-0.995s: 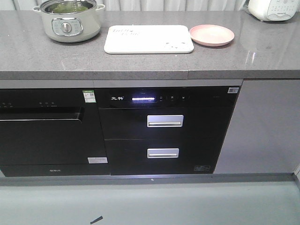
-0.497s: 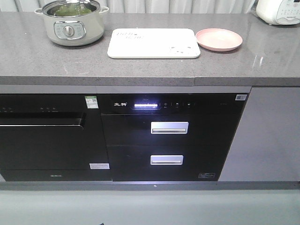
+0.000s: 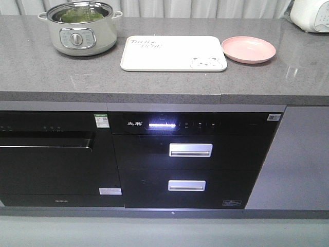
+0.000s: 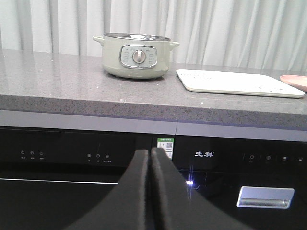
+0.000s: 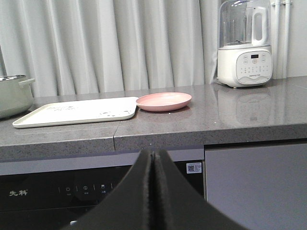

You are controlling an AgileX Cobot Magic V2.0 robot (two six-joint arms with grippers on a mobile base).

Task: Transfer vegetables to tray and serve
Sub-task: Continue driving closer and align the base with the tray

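left gripper (image 4: 150,154): i see my jaws pressed flat together, nothing in them, low in front of the black appliance fronts.
pot (image 3: 82,30): pale green, far left on the countertop (image 3: 31,67).
vegetables (image 3: 79,14): green leaves sitting inside the pot, not on the tray yet.
tray (image 3: 174,56): cream, bare, just right of the pot and apart from it.
pink plate (image 3: 248,49): just beside the tray's right end, bare too.
right gripper (image 5: 153,157): jaws closed tight on nothing, below counter level.
step: i judge i'm at the approach, before any pick.
next move: i'd raise the left arm over the pot, spread the jaws, and come down onto the leaf without knocking the rim.
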